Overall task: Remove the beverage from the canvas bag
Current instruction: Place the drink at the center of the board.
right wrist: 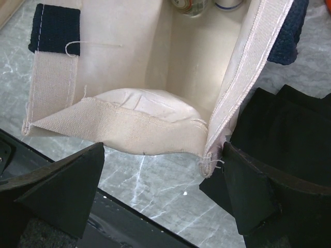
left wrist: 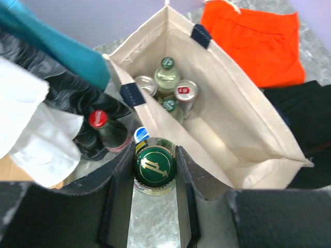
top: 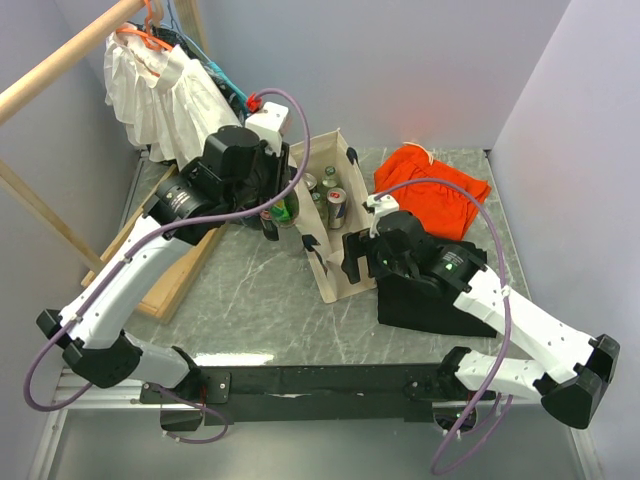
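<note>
The green-capped bottle (left wrist: 155,166) stands outside the canvas bag (left wrist: 235,111), just beside the bag's left wall near its black handle patch, and over the grey marbled table (top: 250,300); whether its base rests on the table cannot be told. The left gripper (top: 283,207) is clamped narrow on it, one finger (left wrist: 120,199) on each side of the bottle just under the cap. The bag stands upright with its mouth open, and two more green-capped bottles (left wrist: 166,72) and two cans (left wrist: 186,93) sit at its far end while the near end is bare inside. At the bag's near end the right gripper (right wrist: 161,155) stands wide, gripping nothing; its fingers (right wrist: 62,191) straddle the sagging near rim, the right one close to the bag's right corner seam, though contact cannot be told. Left of the held bottle things are crowded: a dark bottle with a red cap (left wrist: 98,120) stands right beside it, with hanging white cloth (top: 150,90) close over the dark one. A black cloth (right wrist: 289,119) lies just beside the bag's right wall, and an orange cloth bundle (top: 430,185) lies beyond it. The most open table runs between the bag and the arm bases, with a wooden board (top: 175,280) at its left edge
</note>
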Robot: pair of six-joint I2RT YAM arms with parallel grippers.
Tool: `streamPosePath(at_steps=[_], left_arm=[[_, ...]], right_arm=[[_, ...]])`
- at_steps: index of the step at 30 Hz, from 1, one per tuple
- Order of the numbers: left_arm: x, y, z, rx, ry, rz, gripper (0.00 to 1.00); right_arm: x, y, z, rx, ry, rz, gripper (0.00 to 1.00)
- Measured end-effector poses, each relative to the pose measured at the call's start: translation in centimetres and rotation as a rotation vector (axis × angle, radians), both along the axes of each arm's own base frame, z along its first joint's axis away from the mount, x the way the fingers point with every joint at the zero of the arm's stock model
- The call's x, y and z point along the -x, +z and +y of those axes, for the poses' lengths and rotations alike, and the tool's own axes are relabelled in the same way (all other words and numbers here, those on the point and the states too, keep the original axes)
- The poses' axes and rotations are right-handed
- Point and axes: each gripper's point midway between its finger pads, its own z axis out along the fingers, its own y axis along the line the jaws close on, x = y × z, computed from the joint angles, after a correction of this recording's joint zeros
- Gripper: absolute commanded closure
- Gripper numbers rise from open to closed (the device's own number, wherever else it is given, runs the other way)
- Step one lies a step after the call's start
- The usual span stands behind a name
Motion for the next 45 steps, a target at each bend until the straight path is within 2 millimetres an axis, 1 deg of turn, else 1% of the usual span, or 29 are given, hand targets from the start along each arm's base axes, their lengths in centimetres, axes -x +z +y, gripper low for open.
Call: streamPosePath(at_steps=[7, 13, 16, 19, 24, 28, 30, 36, 45], left_arm=[[-0.4, -0.5, 2.1, 0.001, 0.061, -0.002, 0.99], [-0.9, -2.2, 4.7, -0.014, 0.127, 0.026, 0.99], [-1.0, -3.0, 5.6, -0.02, 0.153, 0.039, 0.99], [-0.9, -3.9, 6.1, -0.025, 0.167, 0.056, 0.99], [-1.3, -5.6, 6.3, -0.03, 0.182, 0.077, 0.99], [-1.7, -7.6, 6.8, -0.036, 0.199, 0.099, 0.99], [-1.9, -8.9, 7.2, -0.039, 0.217, 0.117, 0.99], [-2.9, -11.6, 8.7, -0.046, 0.266, 0.151, 0.99], [-4.0, -14.1, 9.8, -0.018, 0.304, 0.17, 0.99]], right_arm=[[0.0, -0.1, 0.2, 0.007, 0.006, 0.003, 0.0], [0.0, -0.3, 0.3, 0.012, 0.008, 0.008, 0.0], [0.0, -0.3, 0.5, 0.014, 0.011, 0.01, 0.0], [0.0, -0.2, 0.6, 0.016, 0.013, 0.011, 0.0], [0.0, -0.3, 0.7, 0.019, 0.014, 0.011, 0.0], [0.0, -0.2, 0.7, 0.02, 0.014, 0.009, 0.0], [0.0, -0.2, 0.6, 0.022, 0.014, 0.01, 0.0], [0.0, -0.2, 0.6, 0.025, 0.012, 0.011, 0.0], [0.1, -0.3, 0.6, 0.025, 0.012, 0.011, 0.0]])
